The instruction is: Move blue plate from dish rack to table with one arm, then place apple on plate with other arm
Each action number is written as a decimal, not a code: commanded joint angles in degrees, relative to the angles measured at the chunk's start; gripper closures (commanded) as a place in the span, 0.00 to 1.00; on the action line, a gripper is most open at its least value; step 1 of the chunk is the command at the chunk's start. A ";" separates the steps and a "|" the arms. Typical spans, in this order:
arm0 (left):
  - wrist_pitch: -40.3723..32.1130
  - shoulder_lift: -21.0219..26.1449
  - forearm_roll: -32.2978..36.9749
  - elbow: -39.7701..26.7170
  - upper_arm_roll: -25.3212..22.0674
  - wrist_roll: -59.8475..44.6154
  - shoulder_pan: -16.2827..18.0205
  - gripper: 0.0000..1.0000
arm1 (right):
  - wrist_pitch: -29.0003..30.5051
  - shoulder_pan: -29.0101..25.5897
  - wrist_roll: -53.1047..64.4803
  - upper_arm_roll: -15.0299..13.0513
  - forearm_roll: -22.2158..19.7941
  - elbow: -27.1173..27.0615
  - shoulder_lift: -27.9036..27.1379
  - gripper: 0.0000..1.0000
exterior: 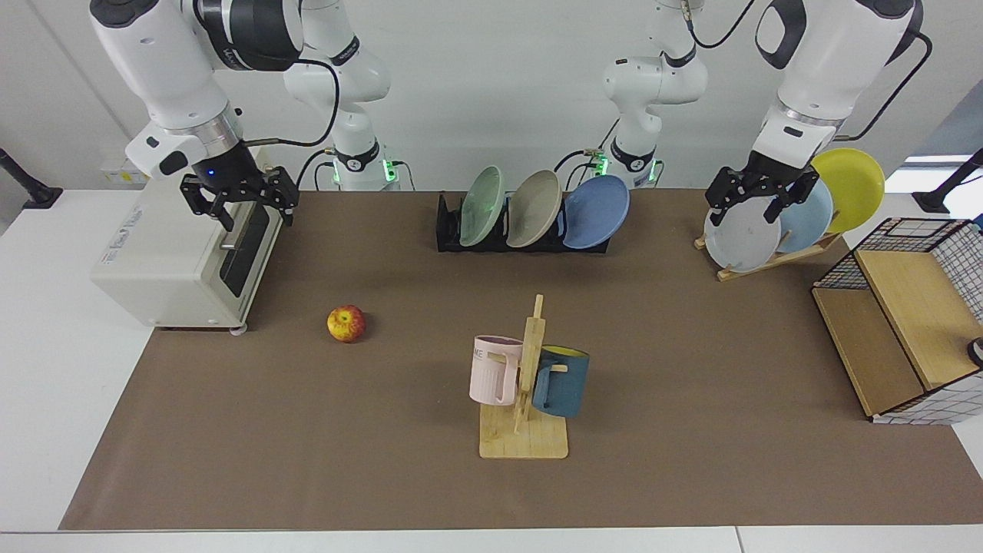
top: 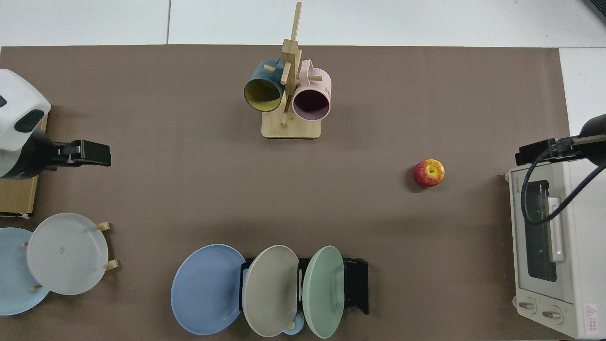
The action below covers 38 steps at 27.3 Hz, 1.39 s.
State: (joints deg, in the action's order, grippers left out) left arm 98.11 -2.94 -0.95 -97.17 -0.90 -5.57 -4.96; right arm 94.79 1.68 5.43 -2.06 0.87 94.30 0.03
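Two arms wait raised over the table [exterior: 46, 399], none holding anything. Largest items first: brown mat [exterior: 691, 461]; toaster oven [exterior: 180, 261] at the facing view's 9 o'clock; wire-and-wood shelf [exterior: 898, 330] at 3 o'clock. Dish rack [exterior: 449, 230], at 12 o'clock, carries three tilted plates: green plate [exterior: 482, 206], beige plate [exterior: 534, 209], and the blue plate [exterior: 596, 211] at the end nearer the left arm, its face unobstructed. Wooden stand [exterior: 768, 261], at 2 o'clock, holds a grey plate [exterior: 741, 238], pale blue plate [exterior: 810, 219] and yellow plate [exterior: 848, 188]. Mug stand [exterior: 526, 430], near centre, bears a pink mug [exterior: 494, 370] and a teal mug [exterior: 561, 382]. Apple [exterior: 346, 323] lies alone on the mat at 9 o'clock from the mug stand, just beside the oven.

Right gripper [exterior: 249, 207] hangs above the oven's top front edge, fingers spread, touching nothing. Left gripper [exterior: 756, 209] hangs in front of the wooden stand's plates, fingers spread, empty; contact with them cannot be judged.
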 commanded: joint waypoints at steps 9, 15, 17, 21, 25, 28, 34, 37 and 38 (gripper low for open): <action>-0.72 -1.19 -0.63 -1.79 -0.24 0.56 -0.49 0.00 | 0.83 0.16 -1.21 0.04 -0.60 -0.44 -0.47 0.00; -0.81 -1.28 -0.54 -1.97 -0.24 0.73 -0.49 0.00 | 3.21 -0.19 -1.21 -0.04 -0.60 -0.17 -0.56 0.00; -0.81 -1.36 -0.63 -2.14 -0.07 0.73 -0.49 0.00 | 3.64 -0.45 -1.21 0.04 -0.43 -0.08 -0.65 0.00; -0.90 -1.54 -0.54 -2.58 0.20 0.47 -0.49 0.00 | 6.54 -0.19 -1.30 0.04 -0.51 2.11 -0.56 0.00; -1.60 -2.15 -0.19 -3.46 0.81 -0.41 -0.57 0.00 | 9.09 0.16 -1.30 0.04 -0.52 2.73 -1.61 0.00; -4.23 -3.38 1.73 -5.21 3.09 -2.77 -1.01 0.00 | 9.89 0.42 -1.39 0.04 -0.52 2.73 -2.93 0.00; -1.78 -10.93 9.47 -18.46 10.91 -9.54 -1.10 0.00 | 11.12 0.51 -1.47 0.04 0.10 2.73 -5.56 0.00; 1.90 -17.07 10.18 -27.78 14.78 -11.91 -1.10 0.00 | 12.08 1.47 -3.05 0.13 0.45 2.82 -7.15 0.00; 3.04 -19.45 10.18 -30.50 15.66 -12.97 -1.10 0.00 | 12.52 2.35 -3.84 0.04 0.45 2.99 -7.50 0.00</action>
State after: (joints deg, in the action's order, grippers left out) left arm 95.05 -10.30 7.25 -111.54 11.16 -14.65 -5.71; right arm 104.91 2.21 4.80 -2.13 0.85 96.72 -5.75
